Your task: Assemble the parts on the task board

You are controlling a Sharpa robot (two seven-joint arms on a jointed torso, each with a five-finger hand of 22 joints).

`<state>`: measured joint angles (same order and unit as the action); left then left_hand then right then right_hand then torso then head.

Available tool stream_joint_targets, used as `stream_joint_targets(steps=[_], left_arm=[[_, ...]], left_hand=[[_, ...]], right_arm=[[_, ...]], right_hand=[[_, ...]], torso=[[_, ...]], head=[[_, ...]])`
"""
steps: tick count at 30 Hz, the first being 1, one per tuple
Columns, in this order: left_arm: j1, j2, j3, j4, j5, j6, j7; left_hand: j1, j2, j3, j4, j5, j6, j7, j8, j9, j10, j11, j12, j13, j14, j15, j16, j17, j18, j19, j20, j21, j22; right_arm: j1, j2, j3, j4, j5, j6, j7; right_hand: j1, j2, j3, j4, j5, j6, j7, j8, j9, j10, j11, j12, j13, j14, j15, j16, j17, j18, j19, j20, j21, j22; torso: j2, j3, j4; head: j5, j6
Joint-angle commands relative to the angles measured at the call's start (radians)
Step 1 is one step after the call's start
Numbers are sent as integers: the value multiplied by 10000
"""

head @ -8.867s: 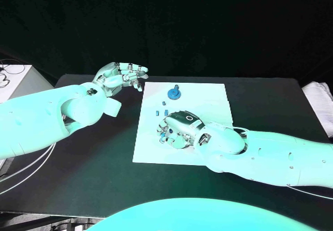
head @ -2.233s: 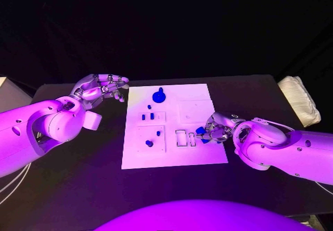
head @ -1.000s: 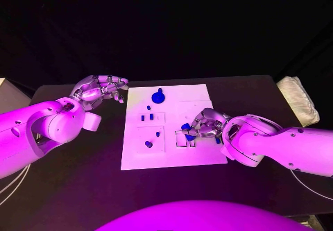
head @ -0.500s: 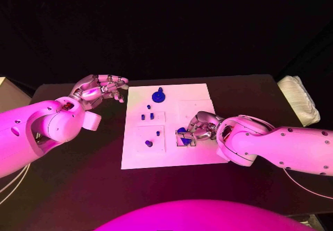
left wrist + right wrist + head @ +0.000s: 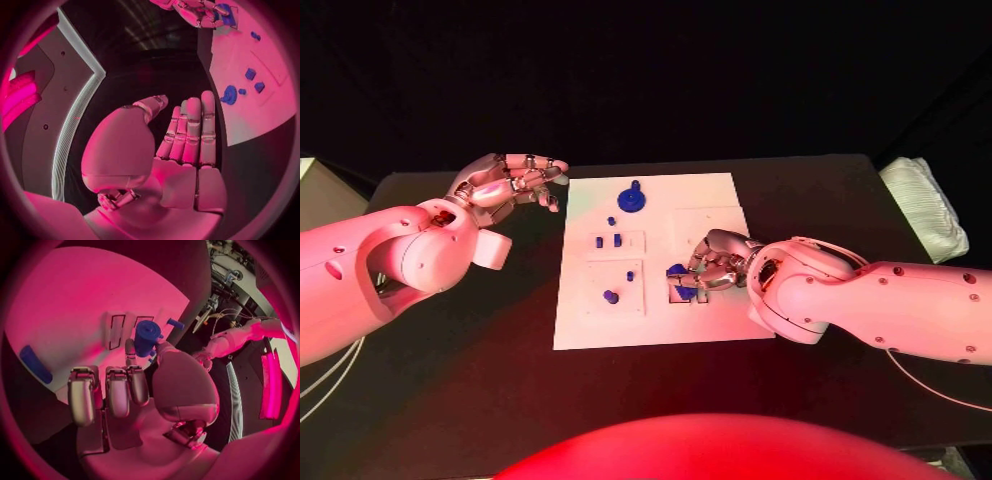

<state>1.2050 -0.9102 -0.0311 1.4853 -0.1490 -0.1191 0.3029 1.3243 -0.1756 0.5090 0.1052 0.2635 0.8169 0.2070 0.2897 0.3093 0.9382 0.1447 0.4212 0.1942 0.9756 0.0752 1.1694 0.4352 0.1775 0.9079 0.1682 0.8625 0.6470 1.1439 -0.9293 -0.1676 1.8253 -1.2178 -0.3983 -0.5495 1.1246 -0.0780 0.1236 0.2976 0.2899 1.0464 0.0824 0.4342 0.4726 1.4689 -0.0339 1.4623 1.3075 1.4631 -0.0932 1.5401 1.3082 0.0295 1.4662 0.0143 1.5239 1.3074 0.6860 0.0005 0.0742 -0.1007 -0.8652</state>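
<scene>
Right hand point(image 5: 700, 266) low over the task board point(image 5: 733, 320), reaching in from the right across its right half, fingers curled down around a blue part point(image 5: 679, 271) and pinching it between thumb and fingers. Same part in the right wrist view point(image 5: 147, 336) a stubby blue cylinder with a small side peg, held at the fingertips just above the white surface beside two narrow rectangular slots point(image 5: 116, 330). Whether the part touches the board: cannot tell.

Left hand point(image 5: 512, 180) raised off the desk point(image 5: 473, 370) just beyond the board's far left corner, holding nothing, fingers loosely bent and slightly apart in the head view; in the left wrist view point(image 5: 185, 145) fingers straight and side by side, thumb set apart.

Task board in the middle of the desk, long side running away from the robot. On its far edge, a round blue disc with a raised knob point(image 5: 632, 199). Below that, a small blue piece point(image 5: 610, 221) lying loose. In the upper-left oblong recess point(image 5: 629, 249), two short blue pieces point(image 5: 606, 241) standing side by side. In the lower-left recess point(image 5: 638, 305), one small blue piece point(image 5: 630, 275) near its upper edge and a larger one point(image 5: 610, 296) nearer the middle.

Folded white cloth point(image 5: 924, 205) at the desk's right edge, well apart from the board.
</scene>
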Motion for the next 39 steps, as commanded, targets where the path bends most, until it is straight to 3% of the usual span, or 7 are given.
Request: stream_joint_targets(steps=[1,7,9,12,23,32,39], left_arm=[[5,2,6,26,57,139,4],[5,-4,6,31,57,152,-18],[5,-7,6,30,57,153,-23],[5,-15,6,28,57,151,-28],[5,-19,6,27,-88,144,-65],[5,-20,6,23,-150,149,-70],[4,-31,6,16,-142,165,-67]], left_hand=[[-81,-17,-8,65,20,-88,97,53,-17,-81,22,65,10,-73,7,31,-11,61,14,25,-46,-16],[-91,-16,-12,77,19,-91,97,56,-18,-85,23,70,10,-72,8,33,-11,61,16,26,-49,-19],[-91,-16,-12,77,19,-91,97,56,-18,-85,23,70,10,-72,8,33,-11,61,16,26,-49,-19],[-101,-15,-15,91,19,-94,97,59,-19,-90,24,75,10,-72,8,35,-11,61,18,28,-54,-22],[-116,-6,-18,119,21,-102,96,65,-21,-101,24,86,10,-71,9,39,-11,61,24,30,-64,-29],[-116,-6,-18,123,21,-106,97,65,-23,-107,24,88,10,-71,9,40,-11,62,26,30,-66,-31],[-116,-5,-18,126,21,-108,97,66,-23,-109,24,89,9,-70,9,41,-11,62,28,30,-66,-32]], right_arm=[[-21,33,-17,-43,-401,429,-306],[-19,57,-17,-103,-731,420,-508],[-19,64,-17,-122,-802,442,-526],[-18,84,-17,-147,-859,465,-508],[-20,156,-17,-152,-1250,275,-254],[-26,31,-17,-21,-1404,-10,200],[-30,-423,-15,350,-1116,-229,1194]], right_hand=[[-168,-18,114,-55,-79,577,-506,53,-23,560,-54,-11,1788,934,-57,40,1910,-188,889,-36,1,2383],[-957,-197,-24,-37,-1167,561,-489,132,26,537,-34,-110,1761,926,-40,24,1884,-175,868,-22,-61,2358],[-1178,-232,-165,-50,-597,535,-488,169,55,535,-36,-130,1765,925,-41,20,1878,-175,869,-23,-60,2363],[-1397,-269,-364,-40,-315,503,-484,202,80,527,-31,-168,1758,927,-38,21,1887,-171,863,-21,-81,2355],[-2215,-116,-1634,-17,-1469,396,-457,321,161,512,-3,-271,1768,928,-12,12,1891,-164,855,6,-120,2353],[-2230,111,-1751,-27,-1451,392,-458,346,172,523,-5,-258,1790,930,-11,15,1904,-170,863,9,-96,2367],[-1231,261,-1863,-75,-1011,343,-465,389,190,538,-11,-250,1834,928,-16,5,1891,-176,875,3,-70,2389]], torso=[[-2,5,-11],[-2,5,2],[-3,6,2],[1,12,-9],[-6,5,-1],[-3,13,-2],[4,13,-16]], head=[[-2,-3],[-29,-10],[-26,-12],[-21,-24],[-29,-34],[-38,2],[-31,33]])
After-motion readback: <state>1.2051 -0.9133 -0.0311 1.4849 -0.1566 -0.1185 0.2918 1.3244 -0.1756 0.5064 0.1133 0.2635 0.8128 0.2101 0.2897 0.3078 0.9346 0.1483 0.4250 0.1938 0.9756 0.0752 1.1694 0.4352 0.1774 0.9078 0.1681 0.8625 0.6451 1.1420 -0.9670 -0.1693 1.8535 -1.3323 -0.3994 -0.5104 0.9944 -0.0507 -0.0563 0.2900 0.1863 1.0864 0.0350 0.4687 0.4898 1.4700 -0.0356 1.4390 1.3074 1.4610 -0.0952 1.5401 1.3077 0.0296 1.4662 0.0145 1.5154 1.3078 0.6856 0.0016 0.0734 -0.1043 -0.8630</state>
